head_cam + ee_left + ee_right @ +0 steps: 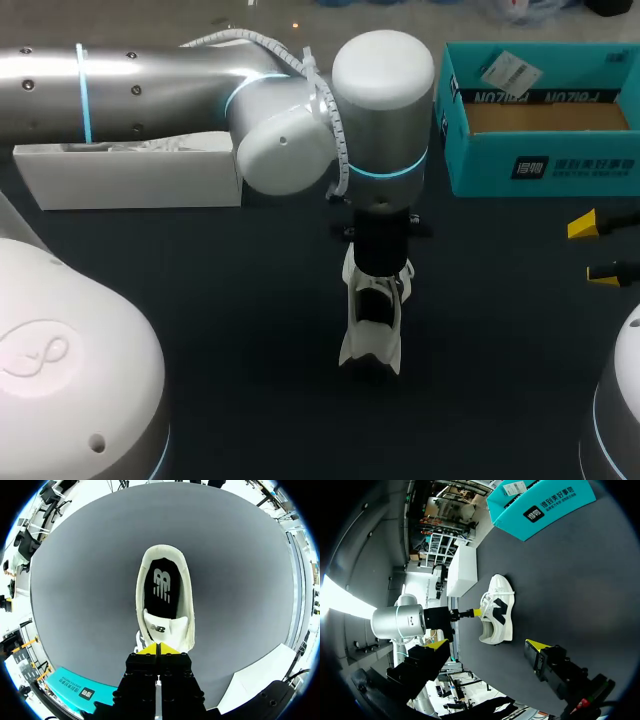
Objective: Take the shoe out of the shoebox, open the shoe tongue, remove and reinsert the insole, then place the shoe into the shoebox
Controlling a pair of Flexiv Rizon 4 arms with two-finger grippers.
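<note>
Just ahead of the left tool (159, 649), whose tips are pressed together against the shoe tongue (162, 626), the shoe (165, 600) stands on the table (240, 580) outside the shoebox (545, 165), so the tongue should be drawn back slowly without tipping the shoe.

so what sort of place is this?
Probably a robot lab bench: silver robot arms over a dark grey tabletop, with a white lace-up sneaker and an open teal cardboard shoebox as props.
</note>
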